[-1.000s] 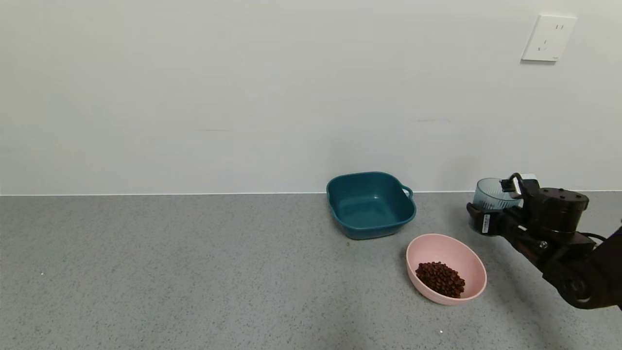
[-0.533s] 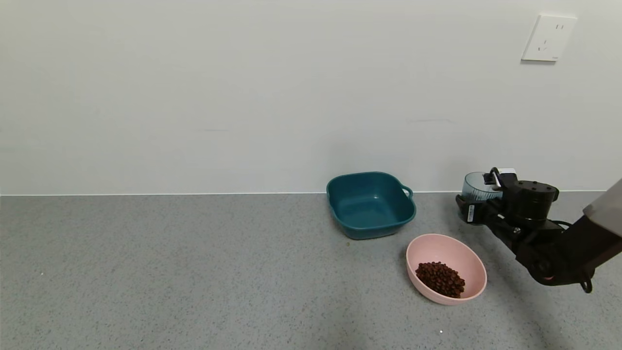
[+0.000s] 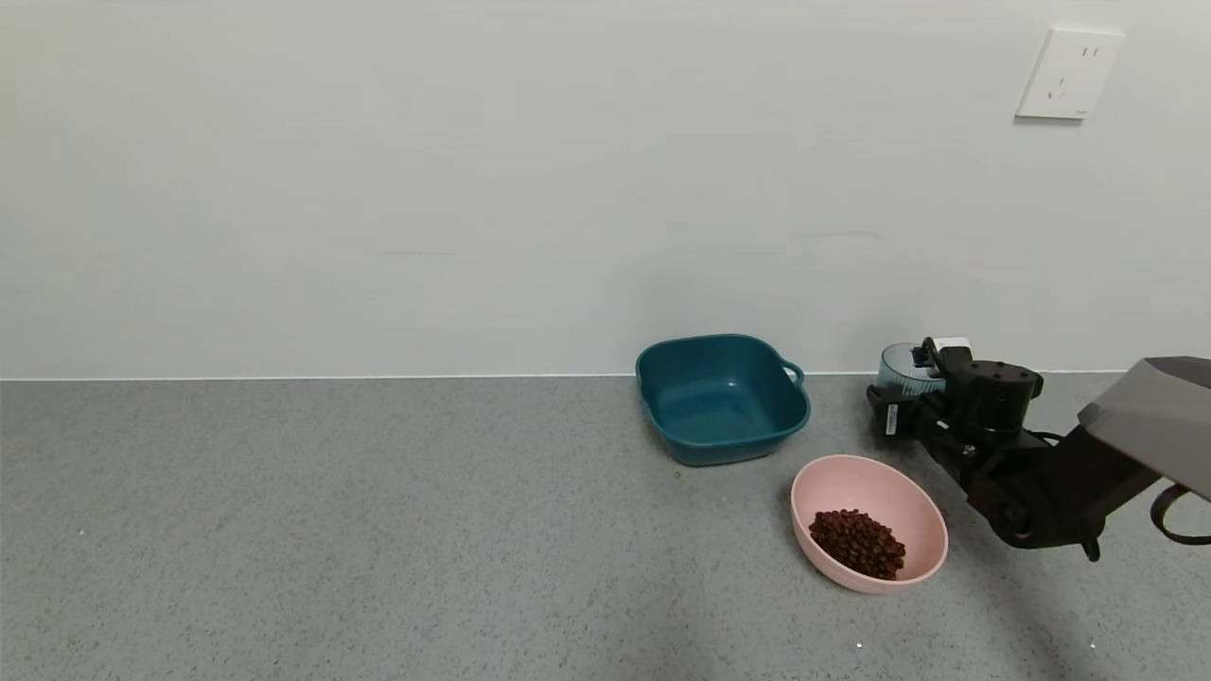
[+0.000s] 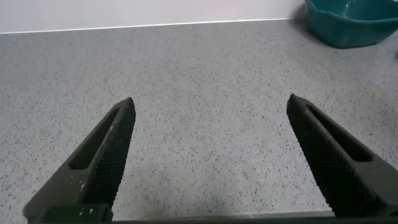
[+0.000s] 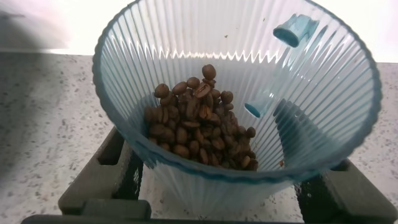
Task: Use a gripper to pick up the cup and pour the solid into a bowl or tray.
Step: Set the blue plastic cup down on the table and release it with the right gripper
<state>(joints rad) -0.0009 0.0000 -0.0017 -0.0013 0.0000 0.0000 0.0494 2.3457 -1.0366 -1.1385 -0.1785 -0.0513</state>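
My right gripper (image 3: 905, 399) is shut on the cup (image 3: 902, 370), a ribbed blue-grey tumbler held roughly upright at the back right of the counter, near the wall. In the right wrist view the cup (image 5: 186, 56) fills the frame between the gripper's (image 5: 221, 190) two fingers, with brown beans, the solid (image 5: 199, 127), heaped in its bottom. The pink bowl (image 3: 922, 501) sits in front and slightly left of the cup and holds a pile of the same beans (image 3: 856, 542). My left gripper (image 4: 211, 143) hangs open over bare counter.
A dark teal square basin (image 3: 721, 397) with a handle stands empty to the left of the cup, against the wall; its edge shows in the left wrist view (image 4: 354, 25). A wall socket (image 3: 1069, 74) sits high on the right. Grey speckled counter stretches out to the left.
The right arm has carried the cup leftward and farther back toward the wall. The bowl, its beans and the basin have not moved.
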